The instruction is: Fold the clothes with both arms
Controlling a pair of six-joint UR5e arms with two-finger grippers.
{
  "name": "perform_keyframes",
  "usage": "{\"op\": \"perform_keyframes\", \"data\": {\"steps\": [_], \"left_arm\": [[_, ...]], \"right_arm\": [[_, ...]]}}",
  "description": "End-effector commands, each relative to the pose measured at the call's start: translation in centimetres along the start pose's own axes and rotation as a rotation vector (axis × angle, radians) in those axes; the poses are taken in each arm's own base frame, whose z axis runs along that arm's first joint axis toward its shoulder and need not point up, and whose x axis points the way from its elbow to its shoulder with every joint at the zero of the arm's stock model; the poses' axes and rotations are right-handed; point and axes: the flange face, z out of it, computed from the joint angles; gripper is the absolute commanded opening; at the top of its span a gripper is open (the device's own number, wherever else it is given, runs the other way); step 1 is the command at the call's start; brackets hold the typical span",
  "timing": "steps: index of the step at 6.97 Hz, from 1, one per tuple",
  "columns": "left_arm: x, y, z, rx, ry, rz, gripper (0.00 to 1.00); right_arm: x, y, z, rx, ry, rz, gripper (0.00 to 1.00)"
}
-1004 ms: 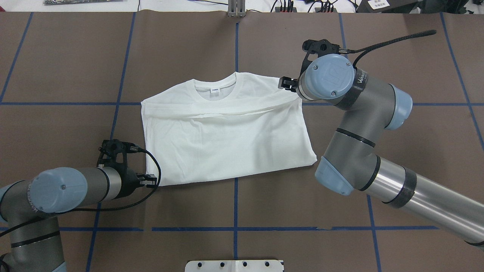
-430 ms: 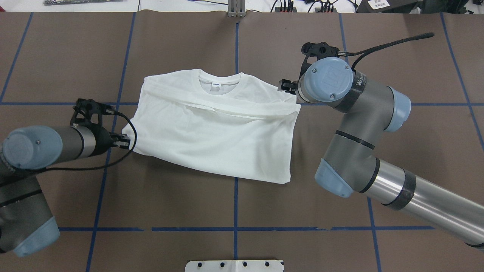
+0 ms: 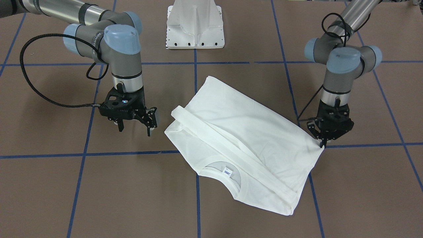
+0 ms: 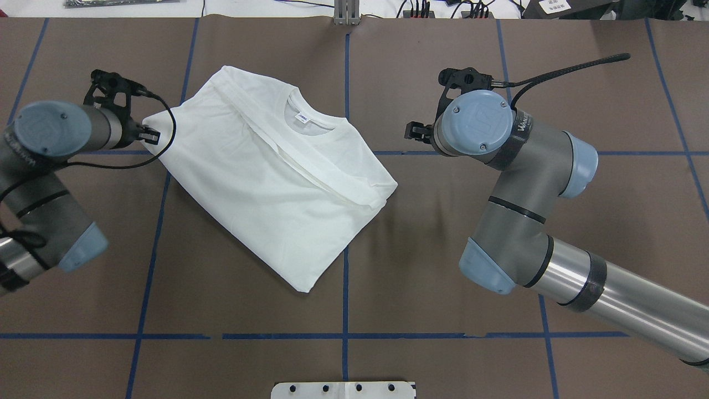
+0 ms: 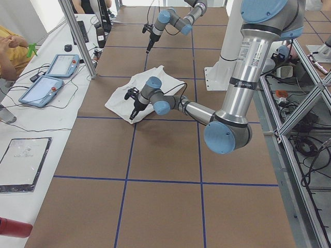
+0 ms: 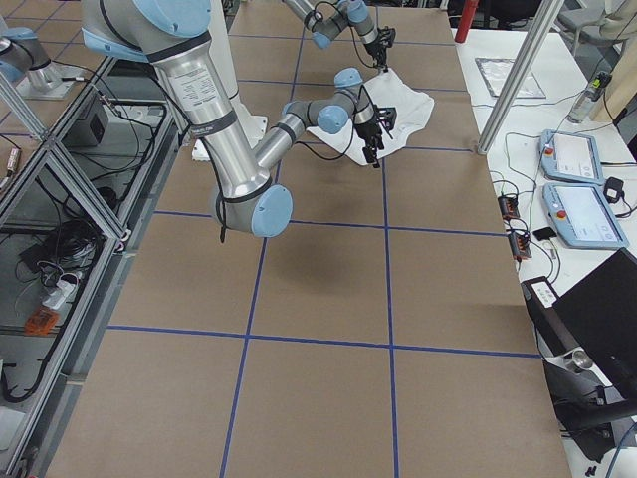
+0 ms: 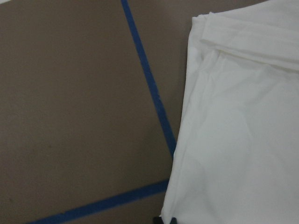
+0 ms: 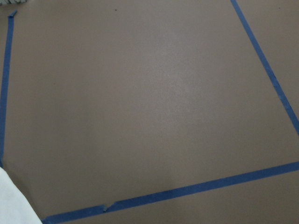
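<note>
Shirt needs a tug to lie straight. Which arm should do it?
Left, probably: the left gripper is shut on a corner of the shirt. The right gripper hangs open, off the cloth.

Left arm [image 4: 52,133] reaches to the far left, wrist pointing down at a tilt. Left gripper [image 3: 323,142] sits low, fingers pinched together. Right arm [image 4: 520,205] is bent at the elbow on the right, wrist down too. Right gripper [image 3: 134,129] hangs with fingers spread apart, holding nothing.

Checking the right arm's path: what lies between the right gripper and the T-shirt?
Nothing but bare table and a blue tape line separates the right gripper from the T-shirt; the overhead view shows it.
</note>
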Motion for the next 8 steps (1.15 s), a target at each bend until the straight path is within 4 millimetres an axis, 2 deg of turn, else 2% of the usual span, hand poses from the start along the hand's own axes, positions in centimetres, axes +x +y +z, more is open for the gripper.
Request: {"op": "perform_keyframes", "data": {"steps": [1, 2, 3, 4, 5, 6, 8], "left_arm": [[-1.1, -10.0, 5.9, 0.058, -0.082, -0.029, 0.0], [-0.4, -13.4, 5.9, 0.075, -0.102, 0.009, 0.0], [0.2, -14.5, 5.3, 0.085, -0.088, 0.011, 0.0], [-0.2, -13.7, 5.0, 0.104, -0.055, 0.038, 0.96], [-0.4, -12.1, 3.5, 0.117, 0.037, 0.046, 1.0], [-0.2, -11.1, 1.7, 0.098, 0.132, 0.053, 1.0], [-1.0, -9.1, -1.2, 0.132, 0.163, 0.047, 1.0]], "right_arm": [[-0.5, 0.4, -0.4, 0.005, -0.01, 0.0, 1.0], [-1.0, 0.9, -0.5, 0.003, -0.015, -0.001, 1.0], [-1.4, 1.0, -0.7, 0.003, -0.021, 0.003, 1.0], [-1.7, 1.6, -0.6, -0.003, -0.023, -0.002, 1.0], [-2.3, 2.5, -0.5, -0.011, -0.025, 0.021, 1.0], [-5.3, 3.1, -0.8, 0.003, -0.035, 0.088, 1.0], [-13.7, 4.8, 0.5, -0.016, -0.02, 0.284, 0.99]]}}
